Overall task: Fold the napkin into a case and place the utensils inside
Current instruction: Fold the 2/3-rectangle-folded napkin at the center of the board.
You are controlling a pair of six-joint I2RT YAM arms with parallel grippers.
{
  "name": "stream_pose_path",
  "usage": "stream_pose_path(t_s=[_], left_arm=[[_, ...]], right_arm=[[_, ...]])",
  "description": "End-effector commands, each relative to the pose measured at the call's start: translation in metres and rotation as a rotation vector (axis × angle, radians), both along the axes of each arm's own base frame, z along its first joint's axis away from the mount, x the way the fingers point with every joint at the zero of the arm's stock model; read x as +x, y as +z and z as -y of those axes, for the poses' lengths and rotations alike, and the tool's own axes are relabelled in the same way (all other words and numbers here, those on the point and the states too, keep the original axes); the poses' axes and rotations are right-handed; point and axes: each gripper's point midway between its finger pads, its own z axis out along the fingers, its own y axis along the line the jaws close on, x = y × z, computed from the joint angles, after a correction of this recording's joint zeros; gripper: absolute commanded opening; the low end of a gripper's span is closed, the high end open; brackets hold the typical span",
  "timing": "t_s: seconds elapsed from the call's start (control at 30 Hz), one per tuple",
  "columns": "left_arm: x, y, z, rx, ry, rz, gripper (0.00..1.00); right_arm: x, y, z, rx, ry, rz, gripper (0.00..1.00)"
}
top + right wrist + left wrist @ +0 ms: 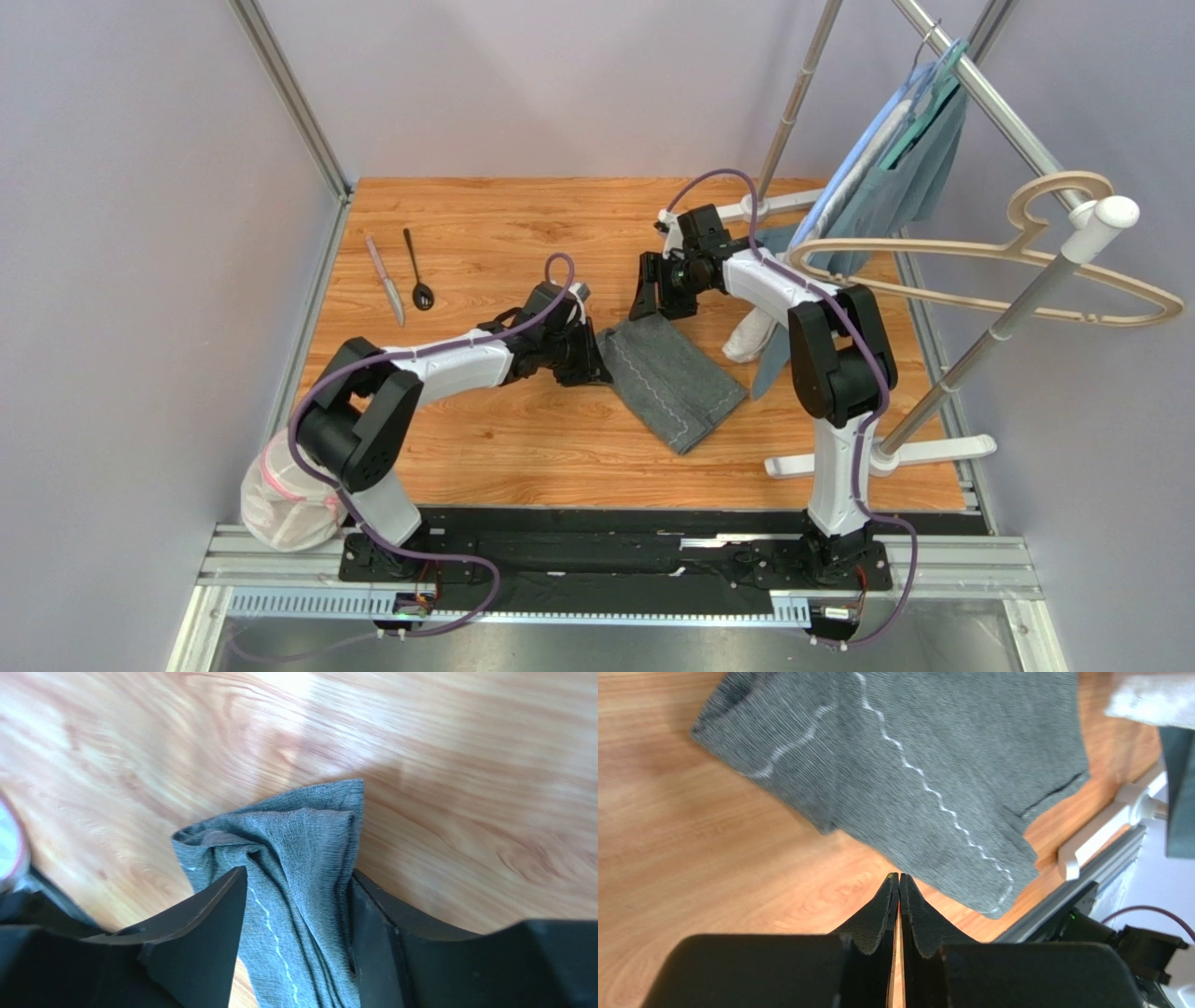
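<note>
Napkin [676, 378], one piece of dark grey woven cloth with pale wavy stitched lines, lies near the middle of the orange-brown wooden surface [533, 448], between the two arms. Most of it lies flat, running diagonally toward the near right. Its far left corner is drawn up off the wood.

The right fingers [203, 931] stand on either side of that raised corner and are closing on it. The cloth is bunched into pleats between them. From above, the right fingers [648, 301] sit at the napkin's far end.

The left fingers [882, 910] are pressed together with nothing between them. Their tips are just beside the napkin's [913, 763] near edge and low over the wood. Whether they touch the cloth cannot be told.

Two utensils lie side by side at the far left, well apart from the napkin: one slim silver-grey knife [385, 277] and one thin black spoon [418, 269] with a small oval bowl.

At the right stands a metal rack [1010, 322] carrying one teal-grey garment [898, 168] and one bare beige hanger [982, 259].
</note>
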Motion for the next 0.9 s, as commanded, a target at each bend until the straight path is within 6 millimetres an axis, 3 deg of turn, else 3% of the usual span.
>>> stream_pose_path(t_s=[0.0, 0.07, 0.17, 0.2, 0.3, 0.5, 0.67, 0.87], left_arm=[[0.021, 0.003, 0.000, -0.003, 0.014, 0.015, 0.10], [0.026, 0.001, -0.001, 0.001, 0.020, 0.016, 0.10], [0.035, -0.001, -0.008, 0.020, 0.051, 0.020, 0.10], [0.039, -0.001, -0.012, 0.023, 0.064, 0.022, 0.10], [0.041, -0.001, -0.015, 0.017, 0.072, 0.021, 0.09], [0.045, 0.000, -0.018, 0.017, 0.093, 0.029, 0.09], [0.058, -0.032, -0.022, 0.068, 0.120, -0.034, 0.09], [0.069, -0.045, -0.021, 0.071, 0.157, -0.036, 0.08]], right_arm=[[0.012, 0.012, -0.021, 0.135, 0.065, 0.039, 0.51], [0.013, 0.007, -0.022, 0.139, 0.059, 0.022, 0.46], [0.014, 0.007, -0.023, 0.144, 0.056, 0.029, 0.24], [0.015, 0.008, -0.023, 0.143, 0.057, 0.034, 0.11], [0.015, 0.011, -0.021, 0.131, 0.049, 0.047, 0.00], [0.013, 0.023, -0.018, 0.124, 0.041, 0.070, 0.00], [0.006, 0.026, -0.023, 0.071, 0.036, 0.102, 0.00], [-0.003, 0.029, -0.033, -0.058, -0.029, 0.183, 0.00]])
